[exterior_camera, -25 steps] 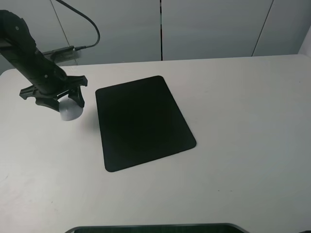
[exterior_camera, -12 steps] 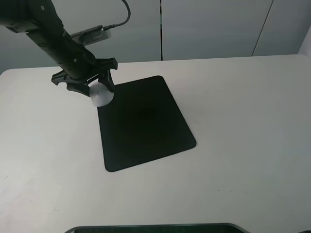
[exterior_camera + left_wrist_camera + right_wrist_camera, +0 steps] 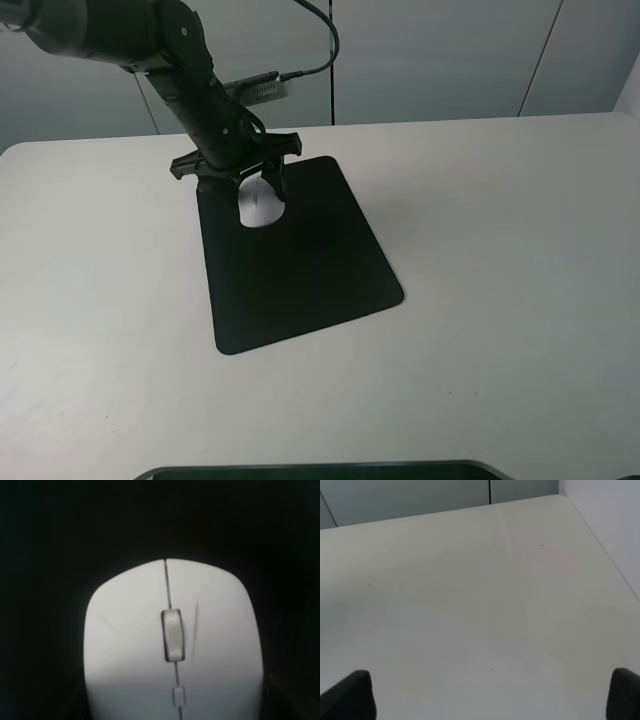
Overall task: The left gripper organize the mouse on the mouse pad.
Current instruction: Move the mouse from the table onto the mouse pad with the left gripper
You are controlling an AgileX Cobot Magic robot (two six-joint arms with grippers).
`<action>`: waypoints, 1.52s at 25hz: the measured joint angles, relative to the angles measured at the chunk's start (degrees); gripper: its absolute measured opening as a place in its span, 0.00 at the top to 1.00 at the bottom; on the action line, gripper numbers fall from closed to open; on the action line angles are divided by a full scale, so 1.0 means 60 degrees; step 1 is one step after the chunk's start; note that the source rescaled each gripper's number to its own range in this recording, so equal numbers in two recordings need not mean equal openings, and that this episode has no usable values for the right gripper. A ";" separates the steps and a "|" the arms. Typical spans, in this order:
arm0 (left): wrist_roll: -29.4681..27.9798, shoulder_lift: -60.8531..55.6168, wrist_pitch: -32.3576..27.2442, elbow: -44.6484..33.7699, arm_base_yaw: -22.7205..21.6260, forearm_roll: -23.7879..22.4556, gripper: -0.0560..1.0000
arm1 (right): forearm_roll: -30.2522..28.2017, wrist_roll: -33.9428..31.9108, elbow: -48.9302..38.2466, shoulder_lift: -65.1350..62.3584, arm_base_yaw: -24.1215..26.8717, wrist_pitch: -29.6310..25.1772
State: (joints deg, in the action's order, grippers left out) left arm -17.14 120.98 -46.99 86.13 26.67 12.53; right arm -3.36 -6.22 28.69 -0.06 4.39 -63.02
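The mouse pad (image 3: 310, 270) is a flat black rectangle lying at a slant in the middle of the white table. My left gripper (image 3: 256, 192) is shut on the white mouse (image 3: 259, 209) over the pad's far left part. Whether the mouse touches the pad I cannot tell. The left wrist view is filled by the mouse (image 3: 170, 645), scroll wheel up, with the black mouse pad (image 3: 60, 535) behind it. My right gripper (image 3: 487, 700) is open over bare table, only its two black fingertips (image 3: 350, 695) showing, and it is outside the exterior high view.
The white table (image 3: 500, 230) runs out to grey wall panels at the back. A dark curved edge (image 3: 320, 470) shows at the bottom of the exterior high view. The left arm's black cable (image 3: 325, 40) loops up behind it.
My left gripper has carried the mouse rightward, from the bare table left of the pad to over the pad's far left part. The pad has not moved.
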 joint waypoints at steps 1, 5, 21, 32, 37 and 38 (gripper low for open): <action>-0.0123 0.0158 -0.0071 0.0158 0.0040 -0.0100 0.91 | 0.0000 0.0000 0.0000 0.0000 0.0000 0.0000; -0.0596 0.0552 -0.0163 0.0441 0.0079 -0.0360 0.91 | 0.0000 0.0000 0.0000 0.0000 0.0000 0.0000; -0.1749 0.1220 0.0536 0.0455 0.0572 -0.0388 0.91 | 0.0000 0.0000 0.0000 0.0000 0.0000 0.0000; -0.1619 0.1228 0.0572 0.0455 0.0572 -0.0374 0.91 | 0.0000 0.0000 0.0000 0.0000 0.0000 0.0000; -0.1504 0.1228 0.0515 0.0455 0.0572 -0.0374 0.91 | 0.0000 0.0000 0.0000 0.0000 0.0000 0.0000; -0.1435 0.1228 0.0516 0.0455 0.0572 -0.0374 0.91 | 0.0000 0.0000 0.0000 0.0000 0.0000 0.0000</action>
State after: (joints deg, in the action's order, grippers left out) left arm -25.75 128.34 -43.90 88.86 30.10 10.28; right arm -3.36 -6.22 28.69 -0.06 4.39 -63.02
